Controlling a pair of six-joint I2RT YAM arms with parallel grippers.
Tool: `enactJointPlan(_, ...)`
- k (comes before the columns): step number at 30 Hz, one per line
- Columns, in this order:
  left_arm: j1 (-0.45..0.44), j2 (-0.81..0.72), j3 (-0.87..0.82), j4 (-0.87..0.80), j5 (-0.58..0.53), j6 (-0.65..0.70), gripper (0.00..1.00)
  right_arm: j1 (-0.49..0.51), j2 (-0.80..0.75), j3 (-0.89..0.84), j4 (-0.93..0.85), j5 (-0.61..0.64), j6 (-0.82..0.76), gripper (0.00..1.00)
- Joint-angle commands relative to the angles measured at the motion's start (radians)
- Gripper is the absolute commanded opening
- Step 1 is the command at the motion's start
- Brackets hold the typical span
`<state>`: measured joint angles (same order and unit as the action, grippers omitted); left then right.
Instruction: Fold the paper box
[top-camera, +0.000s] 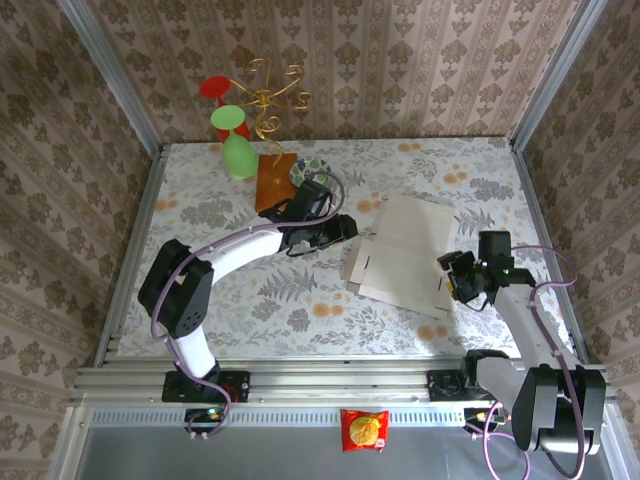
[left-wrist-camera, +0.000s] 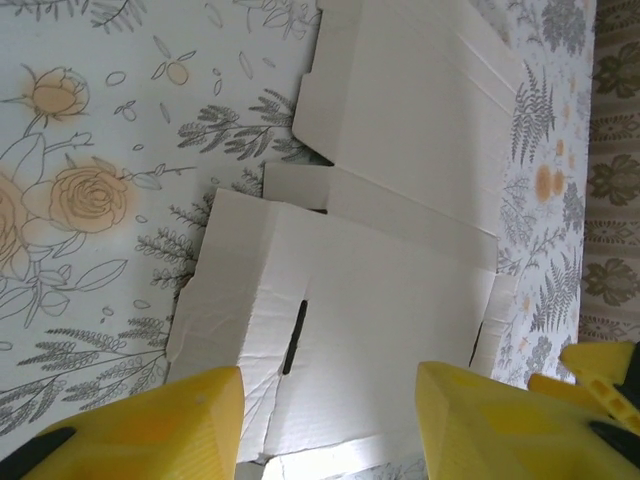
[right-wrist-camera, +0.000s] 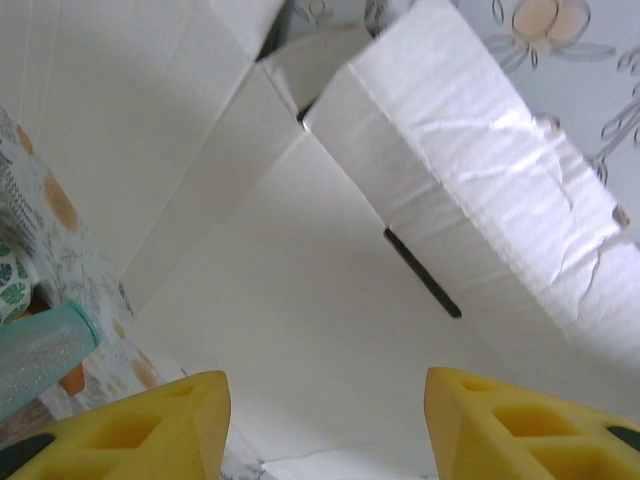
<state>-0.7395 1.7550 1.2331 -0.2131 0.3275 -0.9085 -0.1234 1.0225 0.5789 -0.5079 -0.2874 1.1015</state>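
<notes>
Right of centre in the top view, the paper box (top-camera: 405, 255) lies between the left gripper (top-camera: 345, 228) and the right gripper (top-camera: 447, 277); both have their fingers spread and hold nothing.

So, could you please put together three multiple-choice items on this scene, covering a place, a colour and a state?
1. Where is the paper box? A: on a shelf. B: on the table, between the left gripper and right gripper. C: on the floor.
2. What colour are the left gripper's fingers? A: blue. B: black. C: yellow.
3. What state is the paper box in? A: spread out largely flat, unfolded. B: folded shut. C: crumpled into a ball.
Answers: 1 B, it lies between both grippers; 2 C, yellow in the wrist view; 3 A, panels and flaps lie spread.
</notes>
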Motion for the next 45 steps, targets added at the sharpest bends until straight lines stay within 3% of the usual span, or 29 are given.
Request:
enactJointPlan(1,-0.003,0.003,-0.056,-0.004,0.077,-0.054,0.50,-0.023,0.030,0.039,-0.060,0.065,-0.050,0.55)
enactJointPlan(5,-0.023,0.012,-0.121,0.090,0.106,-0.128,0.50,-0.040,0.093,0.018,0.036,0.042,-0.043,0.55)
enactJointPlan(12,0.001,0.000,-0.134,0.074,0.092,-0.112,0.50,-0.046,0.411,0.107,0.160,-0.056,-0.124,0.48)
enactJointPlan(19,0.048,-0.067,-0.212,0.140,0.057,-0.200,0.53,-0.028,0.628,0.190,0.337,-0.117,0.066,0.44)
enactJointPlan(23,0.053,-0.067,-0.285,0.304,0.072,-0.387,0.55,0.026,0.742,0.290,0.319,-0.130,0.121,0.38)
enactJointPlan(26,0.036,-0.051,-0.330,0.458,0.049,-0.525,0.56,0.052,0.769,0.325,0.291,-0.117,0.138,0.38)
enactJointPlan(30,0.004,0.000,-0.321,0.546,0.008,-0.623,0.57,0.056,0.780,0.315,0.281,-0.110,0.149,0.37)
enactJointPlan(45,-0.023,0.084,-0.336,0.607,-0.136,-0.720,0.53,0.041,0.784,0.318,0.255,-0.141,0.136,0.37)
